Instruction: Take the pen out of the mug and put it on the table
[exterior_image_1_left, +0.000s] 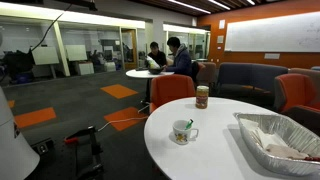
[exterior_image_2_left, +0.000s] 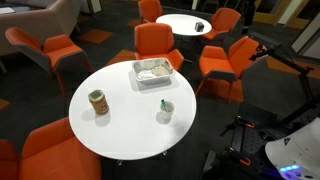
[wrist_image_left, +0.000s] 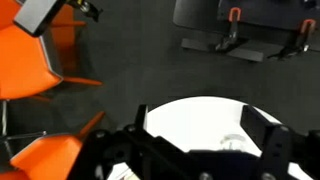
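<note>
Mug (exterior_image_1_left: 183, 132) wall props the pen (exterior_image_1_left: 187, 124) up on the worktop (exterior_image_1_left: 220, 155); end effector (wrist_image_left: 197, 150) hangs released, holding nothing.

One white mug (exterior_image_2_left: 165, 111), one green pen (exterior_image_1_left: 187, 125), one tan container (exterior_image_2_left: 98, 102), one foil tray (exterior_image_2_left: 137, 68), two round white tables (exterior_image_2_left: 120, 130) (exterior_image_2_left: 180, 25), two seated people (exterior_image_1_left: 156, 56) (exterior_image_1_left: 180, 57).

Office lounge, orange chairs (exterior_image_2_left: 152, 40), glass-walled rooms (exterior_image_1_left: 100, 45), whiteboard (exterior_image_1_left: 270, 35)

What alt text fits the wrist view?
Open gripper fills the lower foreground, framing the near edge of a round white table. Orange chairs stand at left on dark carpet, and black equipment sits at top.
</note>
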